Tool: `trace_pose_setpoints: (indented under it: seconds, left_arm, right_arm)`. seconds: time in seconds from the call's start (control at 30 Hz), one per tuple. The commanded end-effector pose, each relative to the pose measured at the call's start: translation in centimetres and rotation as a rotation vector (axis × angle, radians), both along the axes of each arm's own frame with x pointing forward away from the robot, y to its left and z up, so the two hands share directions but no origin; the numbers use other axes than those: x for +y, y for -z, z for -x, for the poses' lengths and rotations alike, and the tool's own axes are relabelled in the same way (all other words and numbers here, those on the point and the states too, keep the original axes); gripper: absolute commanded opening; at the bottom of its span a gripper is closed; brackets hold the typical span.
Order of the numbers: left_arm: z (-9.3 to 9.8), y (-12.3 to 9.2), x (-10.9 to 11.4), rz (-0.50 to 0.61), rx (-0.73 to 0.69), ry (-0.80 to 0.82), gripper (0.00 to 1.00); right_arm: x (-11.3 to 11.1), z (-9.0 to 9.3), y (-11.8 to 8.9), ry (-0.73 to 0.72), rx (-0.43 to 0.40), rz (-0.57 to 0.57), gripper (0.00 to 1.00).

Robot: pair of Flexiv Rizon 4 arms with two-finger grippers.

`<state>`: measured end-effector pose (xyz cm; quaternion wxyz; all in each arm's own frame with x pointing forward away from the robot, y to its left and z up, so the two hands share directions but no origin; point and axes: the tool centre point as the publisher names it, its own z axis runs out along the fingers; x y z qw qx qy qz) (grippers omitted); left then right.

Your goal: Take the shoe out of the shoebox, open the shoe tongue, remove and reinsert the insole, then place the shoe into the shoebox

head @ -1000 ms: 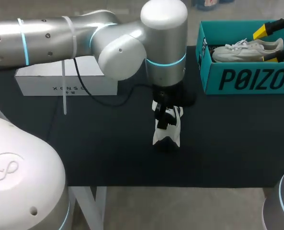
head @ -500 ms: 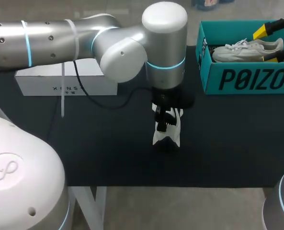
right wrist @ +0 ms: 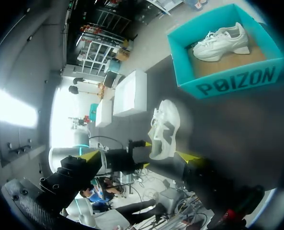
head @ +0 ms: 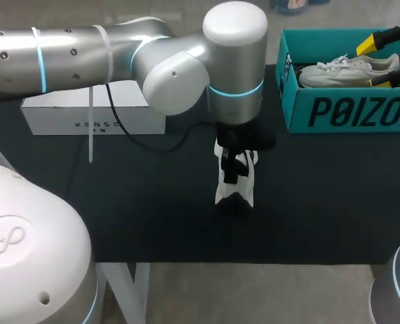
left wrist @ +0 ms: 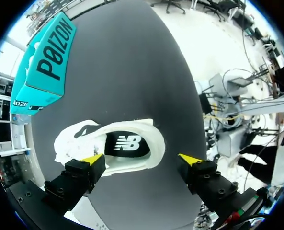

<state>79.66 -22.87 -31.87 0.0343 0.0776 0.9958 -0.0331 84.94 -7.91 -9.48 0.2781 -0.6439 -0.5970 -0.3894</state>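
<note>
Black cloth covers the table [head: 321,202], and the white shoe [head: 235,187] sits near its middle, out of the box and well apart from it. My left arm comes in from the left and hangs straight over this shoe, hiding much of it in the head view. In the left wrist view the shoe's opening faces up toward the camera, with the dark insole [left wrist: 127,143] lying inside. The left gripper [left wrist: 142,158] is released, its fingers spread wide with the heel end of the shoe between them. One yellow tip is right at the shoe's side, and whether it touches I cannot tell. The other tip stands clear of the shoe. The teal shoebox [head: 348,111] rests at the far right of the table, and a second shoe [head: 341,69], also white, lies inside it. The right gripper [right wrist: 141,155] hovers above the shoebox with its fingers wide apart, grasping nothing. A long white box [head: 85,111] lies at the far left, and a black cable [head: 152,143] trails beside it.
</note>
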Motion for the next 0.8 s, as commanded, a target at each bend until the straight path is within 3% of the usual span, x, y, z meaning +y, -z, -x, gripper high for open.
trace_pose_setpoints:
  seconds: [0.03, 0.33, 0.8]
  left_arm:
    - [0.2, 0.2, 0.8, 0.046, 0.004, -0.024, 1.00]
    - [0.5, 1.8, 0.7, 0.090, 0.056, -0.037, 1.00]
    - [1.1, 4.8, -1.3, 0.130, 0.116, -0.023, 1.00]
  right_arm:
    - [0.0, -0.1, 0.0, 0.000, 0.002, 0.003, 1.00]
    - [0.0, -0.1, 0.0, 0.000, 0.002, 0.003, 1.00]
    - [0.0, -0.1, 0.0, 0.000, 0.002, 0.003, 1.00]
